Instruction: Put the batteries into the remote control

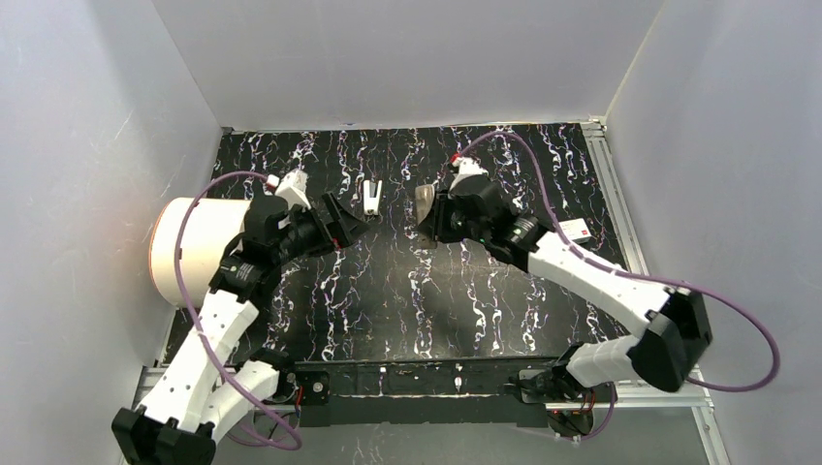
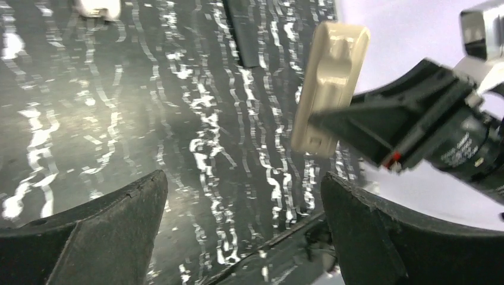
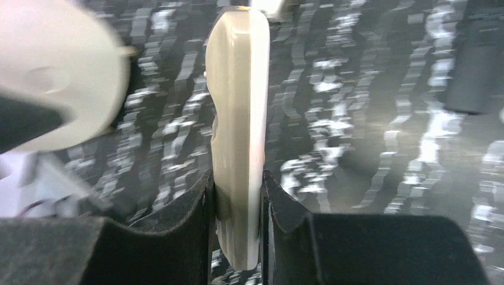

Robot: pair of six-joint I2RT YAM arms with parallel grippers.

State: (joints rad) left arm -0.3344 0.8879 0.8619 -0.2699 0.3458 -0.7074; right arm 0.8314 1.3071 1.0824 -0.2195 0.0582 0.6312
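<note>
The slim cream plastic remote control [image 3: 238, 119] was gripped edge-on by the right claw [image 3: 236, 193] above the black marbled table [image 1: 388, 291], long axis running out past its fingertips, while the left claw [image 2: 243, 183] was held wide open and empty close opposite, batteries unseen.

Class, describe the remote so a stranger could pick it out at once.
Find the black marbled table, then the right hand near its far middle. Pinched edge-on in it is the remote: a slim cream slab, unlike the white piece lying flat beside.

Cream remote control [image 3: 238, 107], black tabletop [image 1: 407, 300] with white veining, purple cables [image 1: 176, 254]
</note>
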